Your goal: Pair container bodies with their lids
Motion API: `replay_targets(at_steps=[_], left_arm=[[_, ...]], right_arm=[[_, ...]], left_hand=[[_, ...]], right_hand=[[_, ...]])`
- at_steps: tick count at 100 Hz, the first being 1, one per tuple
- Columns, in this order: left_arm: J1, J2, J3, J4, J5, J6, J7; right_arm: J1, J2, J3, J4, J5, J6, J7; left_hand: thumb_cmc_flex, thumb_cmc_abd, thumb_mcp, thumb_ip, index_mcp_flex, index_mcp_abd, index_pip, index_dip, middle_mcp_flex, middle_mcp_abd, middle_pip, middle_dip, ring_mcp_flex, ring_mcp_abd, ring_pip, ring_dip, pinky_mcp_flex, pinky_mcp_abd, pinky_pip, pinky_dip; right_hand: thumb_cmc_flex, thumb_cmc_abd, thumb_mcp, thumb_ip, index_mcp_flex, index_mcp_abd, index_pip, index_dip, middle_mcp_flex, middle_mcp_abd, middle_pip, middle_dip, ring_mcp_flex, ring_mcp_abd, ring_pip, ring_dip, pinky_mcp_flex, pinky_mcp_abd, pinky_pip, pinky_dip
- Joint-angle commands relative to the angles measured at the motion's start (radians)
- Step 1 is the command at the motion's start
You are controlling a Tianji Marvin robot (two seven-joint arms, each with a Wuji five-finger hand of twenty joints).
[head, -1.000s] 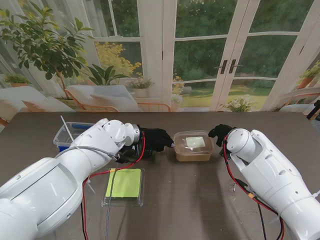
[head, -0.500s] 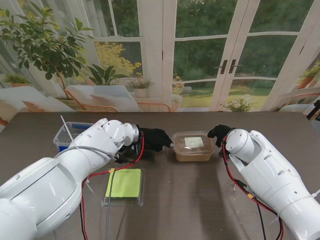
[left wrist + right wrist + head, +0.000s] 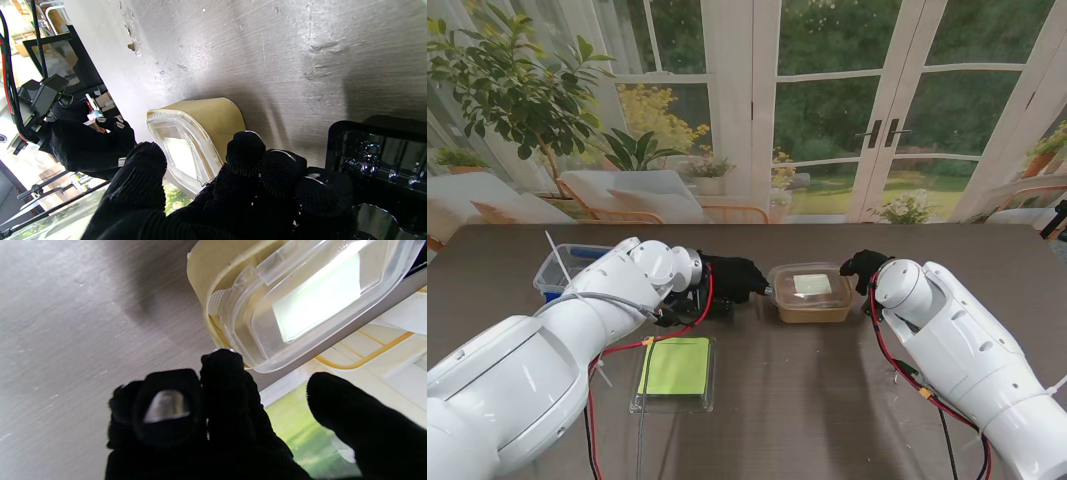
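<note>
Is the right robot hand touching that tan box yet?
Cannot tell. In the right wrist view, a fingertip meets the tan box edge, but no contact shows plainly.

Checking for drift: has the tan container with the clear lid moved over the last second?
Yes, slightly. The tan container slid toward the robot's left, closer to the green lid, which stayed put.

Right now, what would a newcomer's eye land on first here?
The tan container with its clear lid sits mid-table, flanked by the black-gloved left hand and right hand. Nearer to me on the left lies a clear lid over a lime-green sheet.
</note>
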Motion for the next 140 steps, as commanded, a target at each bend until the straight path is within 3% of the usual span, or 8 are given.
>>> replay_targets(at_steps=[1, 36, 53, 63, 72, 140], left_arm=[[-0.003, -0.004, -0.003, -0.004, -0.004, -0.003, -0.023], [-0.005, -0.007, 0.0, -0.004, -0.007, -0.004, -0.033], [-0.006, -0.007, 0.001, -0.004, -0.008, 0.0, -0.04], [-0.005, -0.008, 0.001, -0.004, -0.009, 0.0, -0.042], [-0.005, -0.008, 0.001, -0.004, -0.01, -0.001, -0.043], [0.0, -0.008, -0.002, -0.003, -0.012, 0.004, -0.048]], right_arm=[[-0.001, -0.006, 0.0, 0.002, -0.003, 0.0, 0.008], [-0.009, -0.006, 0.023, -0.007, -0.035, 0.001, -0.02], [-0.029, -0.002, 0.043, -0.019, -0.04, -0.053, -0.022], [-0.033, -0.002, 0.042, -0.018, -0.033, -0.067, -0.017], [-0.036, -0.001, 0.041, -0.02, -0.026, -0.068, -0.01], [-0.045, 0.01, 0.033, -0.019, -0.044, -0.056, 0.017]], left_hand=[[0.016, 0.053, -0.025, -0.005, -0.01, -0.003, -0.015, -0.008, 0.008, 0.03, -0.002, -0.008, 0.012, 0.075, 0.004, 0.016, -0.019, -0.048, -0.008, 0.021], [0.02, 0.057, -0.035, -0.004, -0.007, -0.006, -0.013, -0.008, 0.008, 0.03, -0.002, -0.007, 0.012, 0.074, 0.004, 0.017, -0.02, -0.049, -0.009, 0.022], [0.023, 0.058, -0.039, -0.003, -0.006, -0.009, -0.013, -0.008, 0.007, 0.03, -0.004, -0.007, 0.01, 0.074, 0.003, 0.017, -0.021, -0.049, -0.01, 0.021], [0.024, 0.059, -0.042, -0.003, -0.009, -0.01, -0.015, -0.008, 0.006, 0.03, -0.004, -0.007, 0.009, 0.074, 0.003, 0.017, -0.022, -0.05, -0.01, 0.021], [0.026, 0.059, -0.043, -0.003, -0.002, -0.009, -0.012, -0.007, 0.006, 0.029, -0.003, -0.006, 0.009, 0.073, 0.003, 0.018, -0.022, -0.05, -0.01, 0.021], [0.032, 0.062, -0.058, -0.002, -0.005, -0.008, -0.013, -0.008, 0.003, 0.032, -0.005, -0.006, 0.006, 0.074, 0.001, 0.019, -0.025, -0.052, -0.012, 0.021]], right_hand=[[0.008, -0.024, 0.036, 0.014, -0.042, 0.005, 0.013, 0.01, -0.003, 0.029, 0.038, -0.012, 0.025, 0.062, 0.019, -0.004, 0.124, 0.024, 0.008, 0.031], [0.007, -0.026, 0.038, 0.014, -0.071, 0.013, 0.034, 0.015, -0.002, 0.031, 0.041, -0.014, 0.028, 0.065, 0.02, -0.004, 0.125, 0.027, 0.012, 0.032], [0.012, -0.049, 0.039, 0.009, 0.125, -0.122, -0.044, -0.019, 0.021, 0.027, 0.036, -0.015, 0.031, 0.057, 0.029, 0.003, 0.145, 0.029, 0.015, 0.026], [0.013, -0.055, 0.041, 0.008, 0.236, -0.154, -0.099, -0.038, 0.033, 0.03, 0.03, -0.011, 0.031, 0.061, 0.033, 0.01, 0.154, 0.035, 0.014, 0.023], [0.012, -0.052, 0.041, 0.008, 0.277, -0.139, -0.138, -0.054, 0.039, 0.032, 0.025, -0.01, 0.031, 0.058, 0.033, 0.013, 0.157, 0.036, 0.015, 0.022], [0.009, -0.041, 0.035, 0.01, 0.267, -0.13, -0.169, -0.06, 0.043, 0.032, 0.018, -0.004, 0.031, 0.061, 0.034, 0.016, 0.16, 0.041, 0.013, 0.021]])
